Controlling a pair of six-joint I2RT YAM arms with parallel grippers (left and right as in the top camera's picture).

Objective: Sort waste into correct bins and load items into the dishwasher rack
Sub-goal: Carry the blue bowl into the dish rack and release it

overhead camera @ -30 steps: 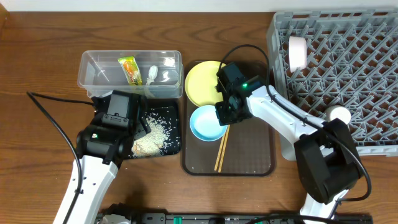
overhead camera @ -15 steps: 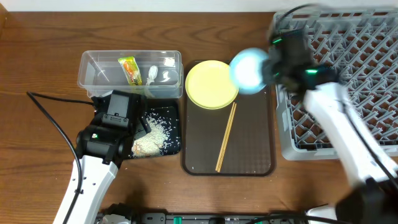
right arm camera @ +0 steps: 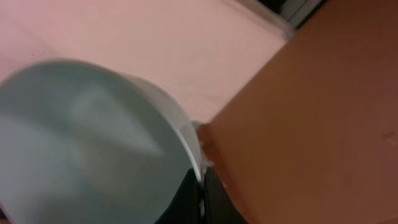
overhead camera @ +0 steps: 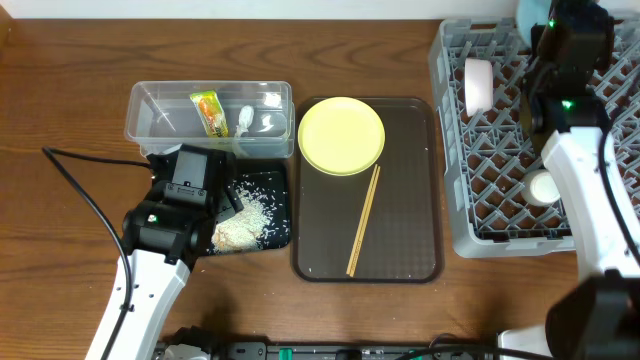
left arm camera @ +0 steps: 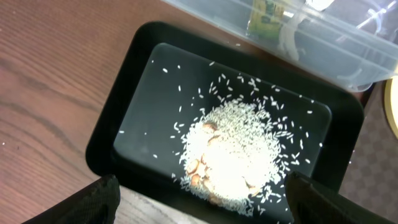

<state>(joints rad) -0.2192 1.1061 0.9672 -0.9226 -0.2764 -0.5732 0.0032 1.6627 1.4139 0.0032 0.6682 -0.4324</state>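
Right pincer (right arm camera: 200,196) clamps the light blue bowl (right arm camera: 93,143) above the rack (overhead camera: 495,190); black tray (left arm camera: 134,81) holds rice (left arm camera: 230,149).

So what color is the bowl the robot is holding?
Light blue. The bowl shows best in the right wrist view, filling the lower left of the picture.

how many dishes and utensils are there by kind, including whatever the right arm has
plates: 1 (yellow plate)
bowls: 2 (light blue bowl, white bowl)
cups: 1 (white cup)
chopsticks: 2
total: 6
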